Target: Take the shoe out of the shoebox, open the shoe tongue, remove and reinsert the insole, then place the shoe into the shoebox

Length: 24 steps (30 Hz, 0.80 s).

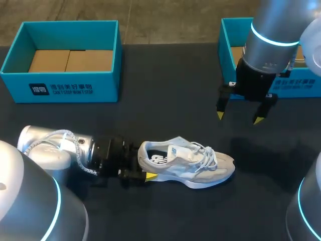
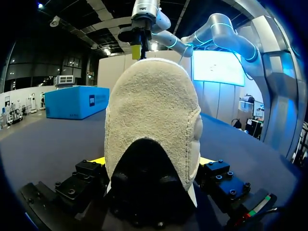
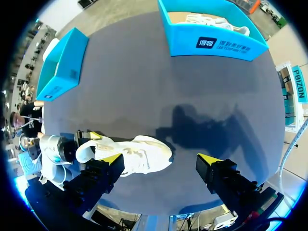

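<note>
Dark tabletop carries everything, with my two arms coming in over it from opposite sides. My left arm lies low along the near side, and its left gripper is clamped on the heel of the sneaker. In the left wrist view the padded heel fills the space between the fingers, and a yellow tip presses in on each side of it. The sneaker stands upright on its sole on the near middle of the table, outside both boxes. Its heel points toward my left arm and its toe toward my right side, with white laces loose over the tongue.

My right arm comes down from the far right. Its right gripper hangs in the air above the table, jaws spread wide with nothing between them. It sits beyond the sneaker's toe end, toward the far side, well apart from the shoe. In the right wrist view the toe lies just beside one yellow fingertip. Only bare tabletop separates that gripper from the shoe.

A teal shoebox sits at the far left, open, its cardboard bottom showing. A second teal shoebox sits at the far right, partly covered in the head view by my right arm. Something white with laces lies inside it.
</note>
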Tool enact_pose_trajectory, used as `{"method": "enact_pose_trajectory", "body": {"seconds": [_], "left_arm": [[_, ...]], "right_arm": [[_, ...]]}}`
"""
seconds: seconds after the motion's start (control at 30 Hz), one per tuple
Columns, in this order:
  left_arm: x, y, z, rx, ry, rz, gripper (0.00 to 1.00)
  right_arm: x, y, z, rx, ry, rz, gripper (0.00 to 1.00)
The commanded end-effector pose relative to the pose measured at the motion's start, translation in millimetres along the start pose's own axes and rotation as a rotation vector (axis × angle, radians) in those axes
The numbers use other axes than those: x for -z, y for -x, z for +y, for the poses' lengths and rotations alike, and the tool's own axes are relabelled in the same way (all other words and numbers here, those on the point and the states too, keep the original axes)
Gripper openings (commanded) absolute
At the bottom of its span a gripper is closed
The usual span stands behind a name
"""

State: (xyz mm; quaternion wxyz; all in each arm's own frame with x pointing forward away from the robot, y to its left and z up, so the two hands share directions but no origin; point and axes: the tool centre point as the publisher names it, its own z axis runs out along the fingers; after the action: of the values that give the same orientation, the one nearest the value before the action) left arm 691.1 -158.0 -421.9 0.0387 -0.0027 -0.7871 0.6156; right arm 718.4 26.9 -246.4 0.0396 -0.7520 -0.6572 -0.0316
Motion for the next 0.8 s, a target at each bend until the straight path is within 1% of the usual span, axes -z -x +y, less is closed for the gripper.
{"method": "enact_pose_trajectory", "body": {"seconds": [0.03, 0.07, 0.1, 0.37, 0.77, 0.8], "left_arm": [[-3.8, 0.7, 0.5, 0.001, 0.006, 0.002, 0.37], [-3.8, 0.6, 0.6, 0.001, 0.006, 0.003, 0.22], [-3.6, 0.4, 1.0, 0.001, 0.006, 0.003, 0.00], [-2.0, -0.3, 4.7, 0.006, 0.000, 0.000, 0.00], [-1.4, 0.2, 4.7, 0.012, -0.002, 0.000, 0.00], [-1.4, 0.2, 4.7, 0.012, -0.002, 0.000, 0.00]], "right_arm": [[-1.4, 1.1, -0.4, 0.001, 0.001, 0.004, 1.00], [-1.4, 1.1, -0.4, 0.001, 0.001, 0.004, 1.00], [-1.4, 1.1, -0.4, 0.001, 0.001, 0.004, 1.00], [-1.4, 1.1, -0.4, 0.001, 0.001, 0.004, 1.00], [-1.4, 1.1, -0.4, 0.001, 0.001, 0.004, 1.00], [2.7, -4.1, -1.2, 0.005, 0.000, 0.007, 1.00]]}}
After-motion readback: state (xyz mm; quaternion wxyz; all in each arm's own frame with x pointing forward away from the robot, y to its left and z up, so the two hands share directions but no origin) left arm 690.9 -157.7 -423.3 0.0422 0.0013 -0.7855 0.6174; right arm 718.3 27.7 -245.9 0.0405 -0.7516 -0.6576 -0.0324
